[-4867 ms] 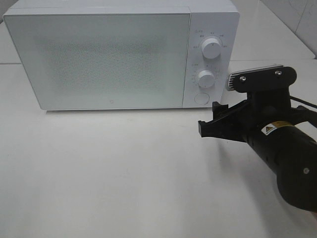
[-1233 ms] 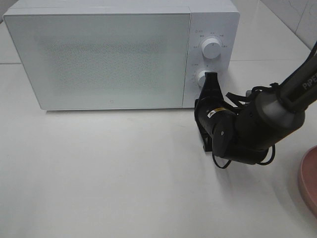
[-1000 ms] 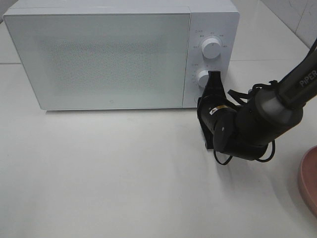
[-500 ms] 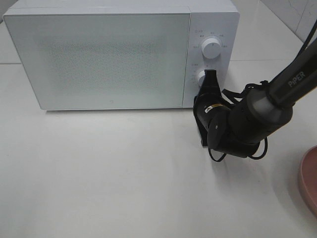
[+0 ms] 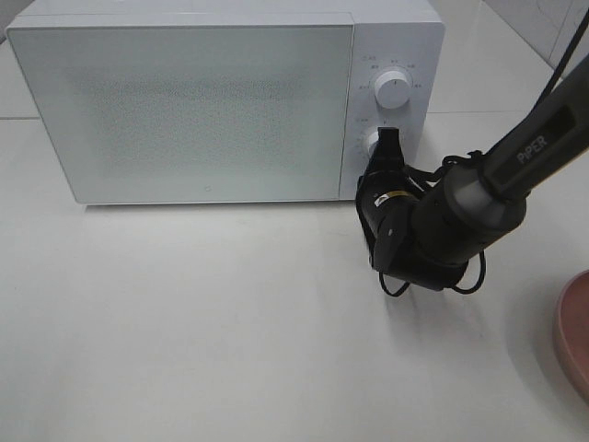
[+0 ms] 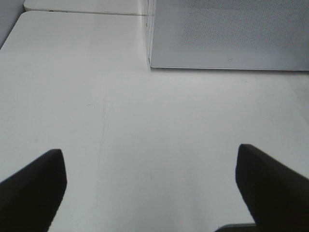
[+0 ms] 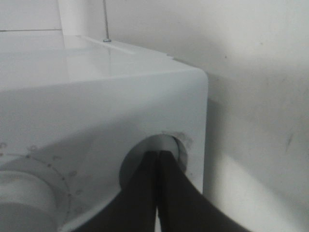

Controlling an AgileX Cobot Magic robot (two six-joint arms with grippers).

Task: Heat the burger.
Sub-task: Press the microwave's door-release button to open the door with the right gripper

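The right gripper [image 7: 158, 154] has its two fingers pressed flat together with nothing between them. Their joined tips sit in the round button [image 7: 170, 144] at the foot of the microwave's [image 5: 184, 110] control panel. Whether they actually push it in cannot be told. Just beside the button, the right wrist view shows the edge of the lower knob [image 7: 19, 195] with its ring of tick marks. In the high view the gripper lies rolled on its side. One black finger [image 5: 388, 147] stands up across that lower knob, and the dark arm [image 5: 442, 230] runs back to the right behind it. The upper knob [image 5: 394, 89] is clear of the gripper.

The microwave door is shut, its speckled front facing the camera. Nothing inside can be made out through it.

The left gripper [image 6: 148, 151] is spread wide and holds nothing. It hangs over bare table [image 6: 145, 106], with the microwave's lower front corner ahead of it.

The rim of a pink plate [image 5: 575, 336] shows at the right edge of the table, well apart from the microwave.

The burger shows in no view, so where it lies cannot be told.
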